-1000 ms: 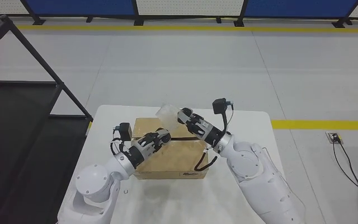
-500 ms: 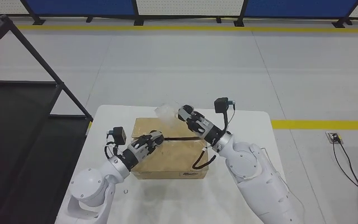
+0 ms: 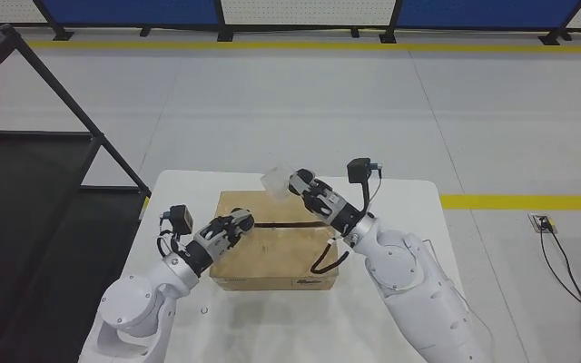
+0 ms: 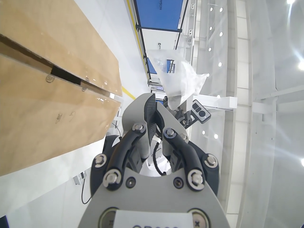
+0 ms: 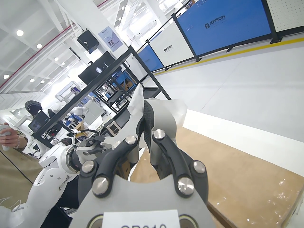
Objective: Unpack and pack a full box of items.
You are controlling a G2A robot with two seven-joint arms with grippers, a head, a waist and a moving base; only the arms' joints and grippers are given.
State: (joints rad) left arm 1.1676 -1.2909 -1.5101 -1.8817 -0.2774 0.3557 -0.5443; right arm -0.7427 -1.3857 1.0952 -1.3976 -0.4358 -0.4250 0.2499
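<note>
A brown cardboard box [image 3: 277, 254] sits mid-table with its top flaps down and a narrow dark slit between them. My right gripper [image 3: 297, 184] hangs above the box's far edge, shut on a crumpled clear plastic bag [image 3: 275, 180]. The right wrist view has the bag [image 5: 172, 107] pinched between the fingers [image 5: 148, 115], over the box [image 5: 237, 174]. My left gripper [image 3: 238, 220] is at the box's left edge, shut with nothing in it. From the left wrist its pads [image 4: 150, 110] meet beside the box [image 4: 47, 77], with the bag [image 4: 182, 79] farther off.
The white table [image 3: 390, 309] has bare room in front of and to the right of the box. A black metal rack [image 3: 54, 191] stands close to the table's left side. Grey floor lies beyond the far edge.
My left gripper has drawn back leftward from over the box top to its left edge. The right gripper has kept nearly still with the bag.
</note>
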